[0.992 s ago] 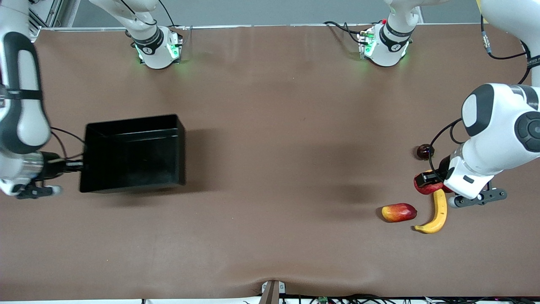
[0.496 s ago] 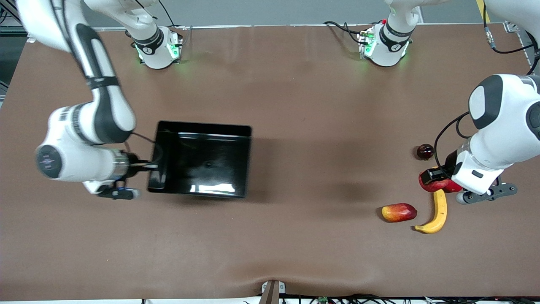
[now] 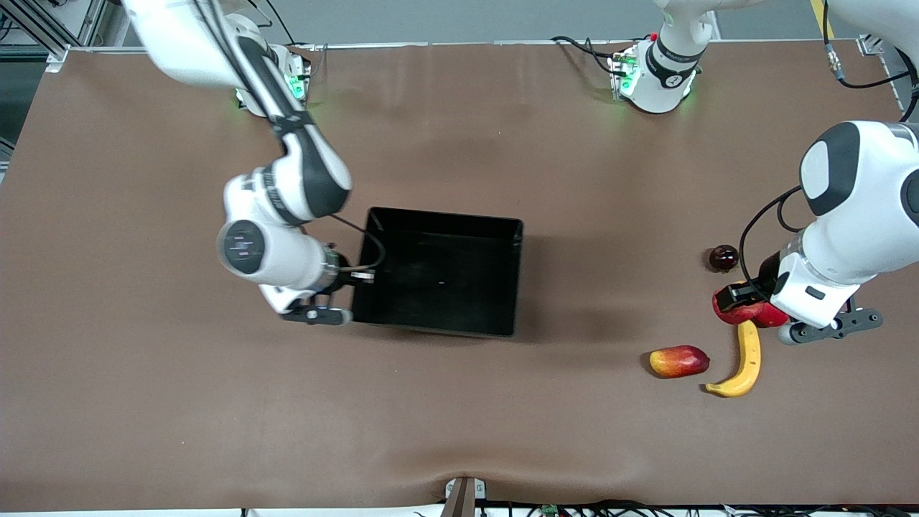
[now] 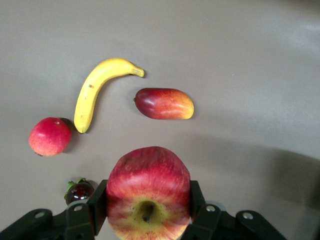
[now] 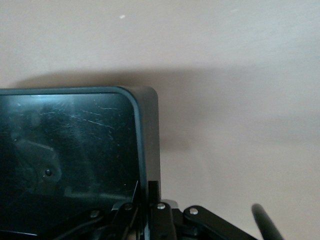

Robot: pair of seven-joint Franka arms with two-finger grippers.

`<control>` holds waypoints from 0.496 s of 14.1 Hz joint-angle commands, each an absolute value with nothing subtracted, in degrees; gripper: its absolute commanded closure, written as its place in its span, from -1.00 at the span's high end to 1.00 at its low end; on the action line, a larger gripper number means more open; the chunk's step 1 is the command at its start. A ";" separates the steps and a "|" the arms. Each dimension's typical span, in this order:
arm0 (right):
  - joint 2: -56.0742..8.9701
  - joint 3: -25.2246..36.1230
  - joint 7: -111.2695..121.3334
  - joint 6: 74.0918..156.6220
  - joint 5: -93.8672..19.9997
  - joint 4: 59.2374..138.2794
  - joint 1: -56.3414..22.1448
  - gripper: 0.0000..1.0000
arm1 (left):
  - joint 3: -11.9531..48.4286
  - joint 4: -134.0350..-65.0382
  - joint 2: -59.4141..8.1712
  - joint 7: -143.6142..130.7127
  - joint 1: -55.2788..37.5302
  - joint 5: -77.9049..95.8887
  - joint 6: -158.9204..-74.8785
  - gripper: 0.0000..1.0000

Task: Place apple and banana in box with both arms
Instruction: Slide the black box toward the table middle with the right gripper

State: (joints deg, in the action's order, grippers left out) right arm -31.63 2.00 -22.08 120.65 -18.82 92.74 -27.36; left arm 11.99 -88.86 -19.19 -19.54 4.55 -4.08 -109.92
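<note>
My left gripper (image 3: 739, 304) is shut on the apple (image 3: 731, 313), red with a yellow stem dimple (image 4: 148, 210), and holds it well above the table at the left arm's end. The banana (image 3: 744, 361) lies on the table nearer to the front camera than the apple; in the left wrist view the banana (image 4: 95, 94) lies apart from the held apple. My right gripper (image 3: 362, 276) is shut on the box (image 3: 445, 216), pinching the thin wall (image 5: 150, 150) at its right-arm end. The black box sits mid-table and throws a shadow toward the left arm's end; nothing lies in it.
A red-and-yellow mango-like fruit (image 3: 679, 360) lies beside the banana. A rounder pinkish-red fruit (image 4: 50, 136) sits next to the banana's end, mostly hidden under the left hand in the front view. A small dark fruit (image 3: 724, 257) lies farther from the front camera.
The right arm has swung the box from its own end of the table toward the middle, and the box has levelled out. The left gripper with the apple has barely shifted.
</note>
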 commanded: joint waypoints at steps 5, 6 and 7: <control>-38.14 2.72 -25.12 125.67 -21.27 89.65 -32.34 -1.00 | 13.70 -90.26 -16.26 -21.44 4.66 -2.46 -108.81 -1.00; -38.14 2.72 -26.18 125.94 -21.27 89.65 -32.69 -1.00 | 13.71 -90.61 -16.26 -21.53 4.66 -2.46 -108.72 -1.00; -38.14 2.81 -26.63 125.95 -21.10 89.56 -33.30 -1.00 | 13.80 -90.62 -16.26 -21.45 4.57 -2.46 -107.68 -1.00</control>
